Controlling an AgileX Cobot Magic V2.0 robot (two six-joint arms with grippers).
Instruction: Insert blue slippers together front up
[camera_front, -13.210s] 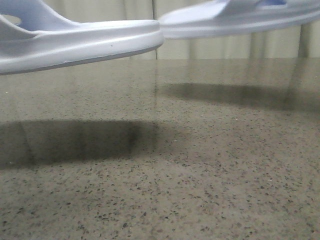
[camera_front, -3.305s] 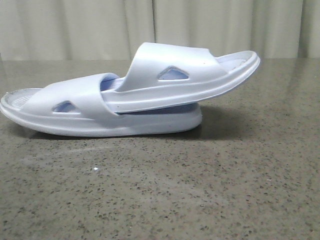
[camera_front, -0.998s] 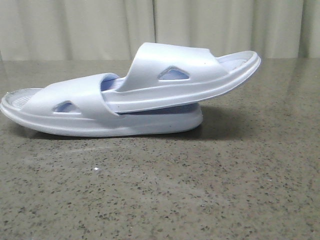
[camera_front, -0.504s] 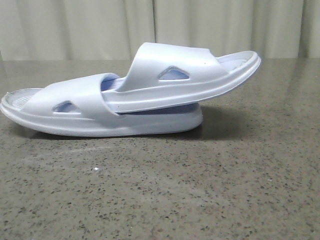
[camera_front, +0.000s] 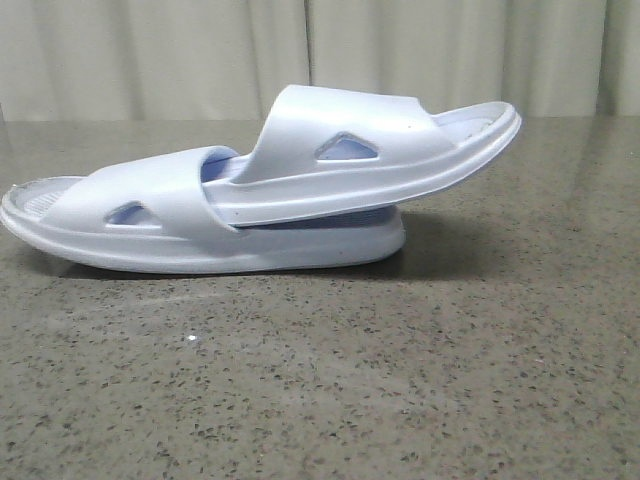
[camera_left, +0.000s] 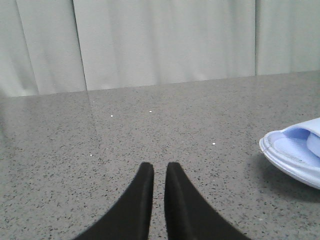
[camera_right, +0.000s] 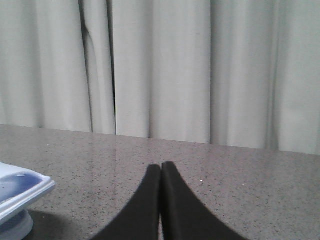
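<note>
1. Since 13.2 s ago: both slippers, then held up in the air apart from each other, now sit nested on the table. Across the last 3.3 s nothing visibly shifts.
2. Count: two blue slippers. Lower slipper (camera_front: 180, 225) lies flat on the table, toe end to the left, strap and one triangular cutout facing the camera.
3. Upper slipper (camera_front: 360, 160) is pushed in under the lower slipper's strap, tilted, its free end raised to the right and overhanging the lower sole. One triangular cutout shows on its strap too.
4. Table (camera_front: 400, 380): one speckled grey stone surface; the pair sits near its middle in the front view, shadow to the right.
5. Left gripper (camera_left: 159, 172): two black fingers nearly together with only a thin slit between, holding nothing, over bare table. One slipper end shows at the edge of its view, well apart.
6. Right gripper (camera_right: 161, 172): two black fingers pressed together, holding nothing. One slipper end (camera_right: 20, 192) shows at the side.
7. Pale curtain (camera_front: 150, 60) hangs behind the table.
</note>
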